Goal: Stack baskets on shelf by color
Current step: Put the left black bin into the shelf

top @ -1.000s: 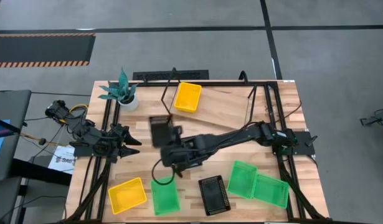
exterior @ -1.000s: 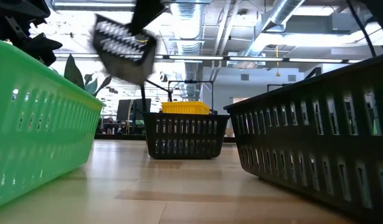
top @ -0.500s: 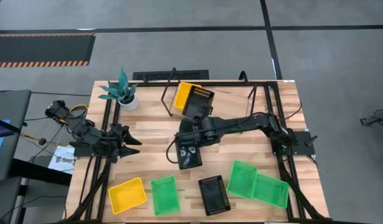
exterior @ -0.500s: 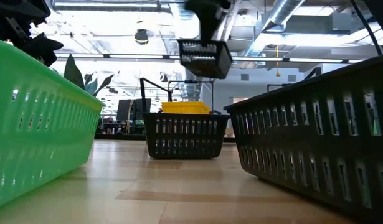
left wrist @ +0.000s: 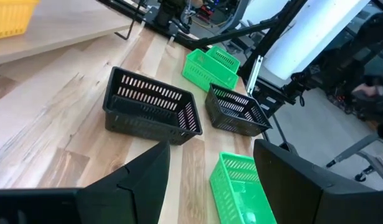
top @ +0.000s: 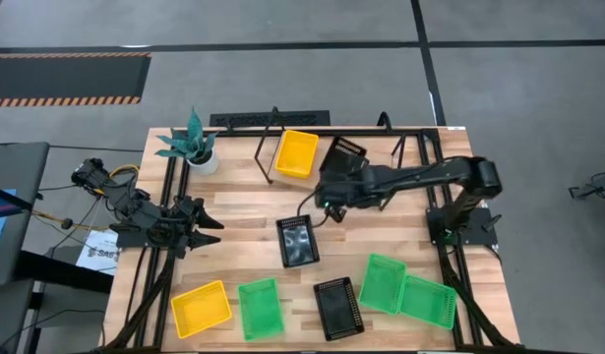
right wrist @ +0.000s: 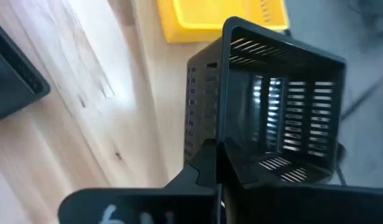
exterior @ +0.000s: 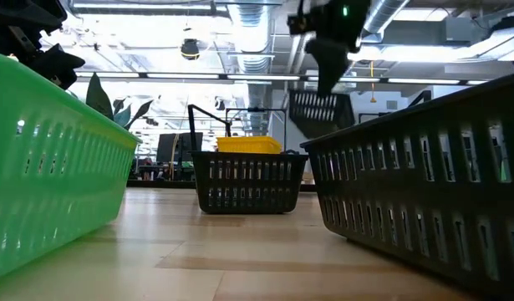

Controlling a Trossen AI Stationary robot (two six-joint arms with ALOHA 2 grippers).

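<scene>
My right gripper (top: 335,175) is shut on a black basket (top: 343,154) and holds it in the air over the shelf (top: 381,147), just right of the yellow basket (top: 296,152) that rests on the shelf board. In the low view this black basket (exterior: 315,109) hangs below the gripper (exterior: 328,63). On the table stand two more black baskets (top: 297,241) (top: 338,308), three green baskets (top: 260,308) (top: 381,283) (top: 426,301) and a yellow basket (top: 201,307). My left gripper (top: 211,224) waits open at the table's left side. My right gripper holds the black basket by one side wall near its rim (right wrist: 223,146); it seems one finger (right wrist: 203,167) is outside and the other inside. The fingers come from above. The basket is lifted clear, tipped, and hangs below the fingers.
A potted plant (top: 192,146) stands at the far left corner. The shelf's black wire legs (top: 266,152) (top: 395,157) rise from the table. In the low view a green basket (exterior: 48,159) and a black basket (exterior: 432,184) stand close by the near edge.
My right gripper has swung the black basket from above the table's middle-left toward the far edge and to the right, ending beside the yellow basket over the shelf. The basket has turned about on the way. The black basket in the middle now shows uncovered.
</scene>
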